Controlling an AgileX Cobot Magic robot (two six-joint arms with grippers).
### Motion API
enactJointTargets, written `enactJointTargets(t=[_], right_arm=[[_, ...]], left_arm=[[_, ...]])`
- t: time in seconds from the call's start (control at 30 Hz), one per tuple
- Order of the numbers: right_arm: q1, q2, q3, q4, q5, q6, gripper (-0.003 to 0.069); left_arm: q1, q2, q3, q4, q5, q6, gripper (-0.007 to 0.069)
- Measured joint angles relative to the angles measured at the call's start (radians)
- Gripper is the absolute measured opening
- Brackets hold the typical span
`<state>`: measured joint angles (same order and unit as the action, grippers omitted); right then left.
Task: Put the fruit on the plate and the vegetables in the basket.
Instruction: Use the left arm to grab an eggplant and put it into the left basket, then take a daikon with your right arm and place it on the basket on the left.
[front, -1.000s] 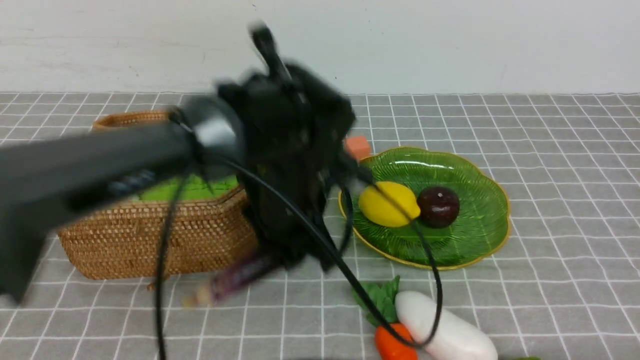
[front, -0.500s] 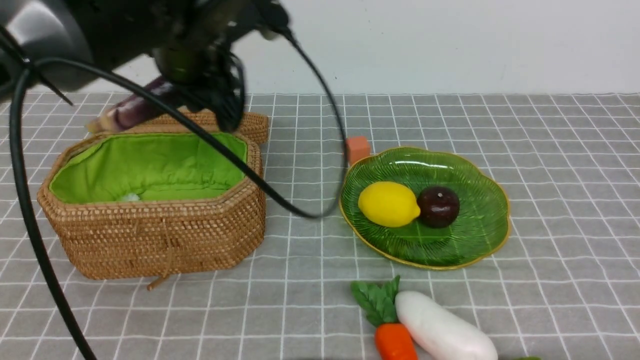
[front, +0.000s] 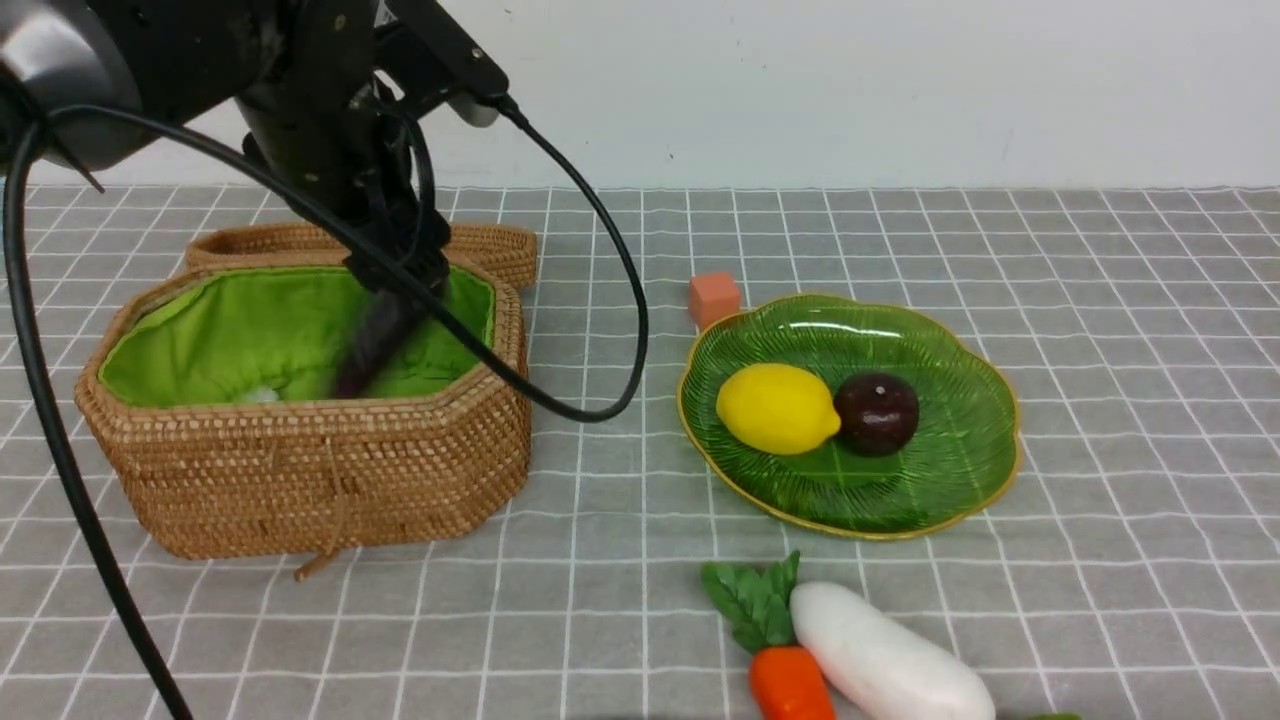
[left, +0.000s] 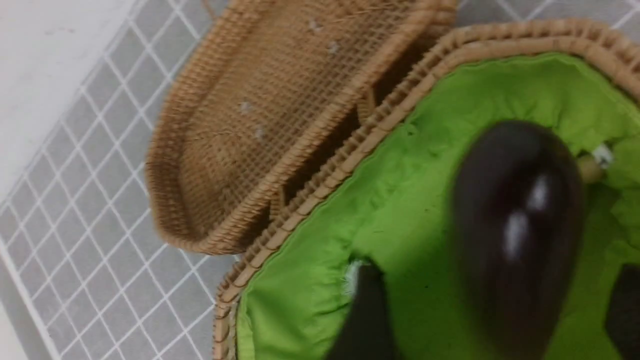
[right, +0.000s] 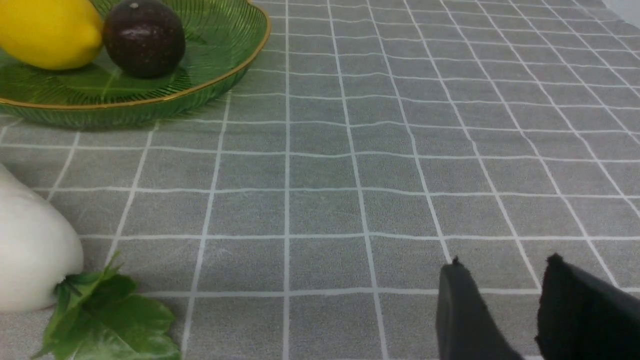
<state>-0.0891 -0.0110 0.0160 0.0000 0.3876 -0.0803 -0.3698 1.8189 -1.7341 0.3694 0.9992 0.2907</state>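
Note:
My left gripper (front: 400, 275) hangs over the open wicker basket (front: 320, 470), jaws spread wide. The dark purple eggplant (front: 372, 340) is blurred just below it, inside the green lining. In the left wrist view the eggplant (left: 515, 225) is falling below the gripper's (left: 492, 300) fingers with green cloth showing on both sides. The lemon (front: 777, 408) and the maroon fruit (front: 877, 413) lie on the green plate (front: 950, 480). The white radish (front: 890, 660) and the carrot (front: 790, 685) lie at the front. My right gripper (right: 502, 280) is open and empty above the cloth. The mango is out of view.
The basket's lid (front: 480, 245) lies open behind it. A small orange cube (front: 714, 297) sits behind the plate. My left arm's cable (front: 600, 400) loops between basket and plate. The right wrist view shows the plate (right: 150, 107), the radish (right: 30, 260) and green leaves (right: 100, 315).
My left arm lifted the eggplant from the table in front of the basket, carried it over the basket, and let it go; it now drops into the lining.

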Motion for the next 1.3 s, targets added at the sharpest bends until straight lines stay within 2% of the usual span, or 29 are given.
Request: enactJointTargets(t=[0.1,0.27,0.43,0.6,0.63,0.7,0.8,0.97,1.1,1.23,1.27,1.3], right_arm=[[0.000,0.000,0.000,0.000,0.000,0.000,0.0240],[0.000,0.000,0.000,0.000,0.000,0.000,0.0240],[0.000,0.000,0.000,0.000,0.000,0.000,0.0240],[0.000,0.000,0.000,0.000,0.000,0.000,0.0240],[0.000,0.000,0.000,0.000,0.000,0.000,0.0240],[0.000,0.000,0.000,0.000,0.000,0.000,0.0240],[0.000,0.000,0.000,0.000,0.000,0.000,0.0240],[0.000,0.000,0.000,0.000,0.000,0.000,0.0240],[0.000,0.000,0.000,0.000,0.000,0.000,0.0240],[0.000,0.000,0.000,0.000,0.000,0.000,0.0240],[0.000,0.000,0.000,0.000,0.000,0.000,0.0240],[0.000,0.000,0.000,0.000,0.000,0.000,0.0240]], left_arm=[[0.000,-0.004,0.001,-0.002,0.025,0.001,0.0662],[0.000,-0.069,0.004,-0.037,0.056,0.001,0.0634],[0.000,-0.267,0.004,-0.141,0.085,-0.016,0.0517],[0.000,-0.461,0.004,-0.300,0.148,-0.146,0.0395],[0.000,-0.476,0.004,-0.305,0.153,-0.150,0.0390],[0.000,-0.558,0.003,-0.336,0.223,-0.194,0.0330],[0.000,-0.640,0.026,-0.351,0.235,-0.263,0.0255],[0.001,-0.803,0.194,-0.439,0.235,-0.315,0.0150],[0.001,-0.998,0.526,-0.585,0.225,-0.280,0.0066],[0.001,-1.167,0.858,-0.724,0.027,-0.186,0.0013],[0.001,-1.167,0.872,-0.731,0.014,-0.182,0.0013],[0.001,-1.220,0.953,-0.777,-0.067,-0.162,0.0000]])
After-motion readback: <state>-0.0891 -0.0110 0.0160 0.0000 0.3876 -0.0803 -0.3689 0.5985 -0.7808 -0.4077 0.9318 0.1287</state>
